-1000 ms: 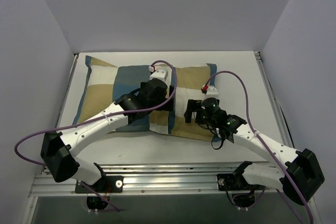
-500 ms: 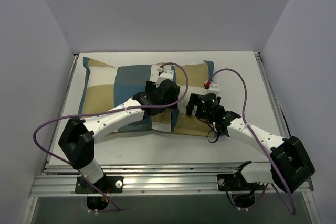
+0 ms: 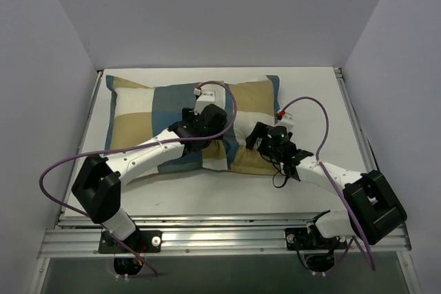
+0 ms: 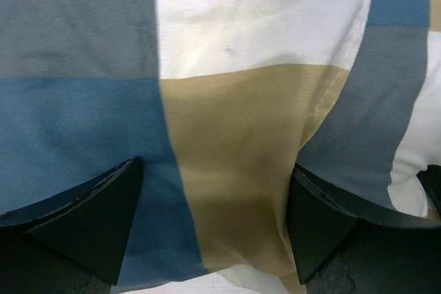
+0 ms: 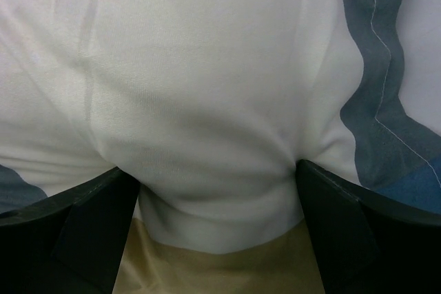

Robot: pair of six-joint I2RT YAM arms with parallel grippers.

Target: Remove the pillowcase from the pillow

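The pillowcase (image 3: 148, 111), in teal, tan and cream blocks, lies across the table with the pillow inside it; no bare pillow shows. My left gripper (image 3: 212, 131) is pressed down on the middle of the case. In the left wrist view the left gripper (image 4: 217, 232) is open, its fingers (image 4: 89, 218) wide apart over blue and tan fabric (image 4: 227, 135), beside a stitched flap edge (image 4: 320, 101). My right gripper (image 3: 262, 140) presses on the case's right part. In the right wrist view the right gripper (image 5: 217, 225) is open, with cream fabric (image 5: 207, 101) bulging between its fingers.
The white table (image 3: 313, 94) is walled in by grey panels on the left, back and right. A metal rail (image 3: 220, 228) runs along the near edge by the arm bases. Purple cables (image 3: 313, 111) loop over both arms.
The right gripper has moved a little down toward the table. The left arm's elbow has shifted a little. The fabric between the grippers has bunched into a dip.
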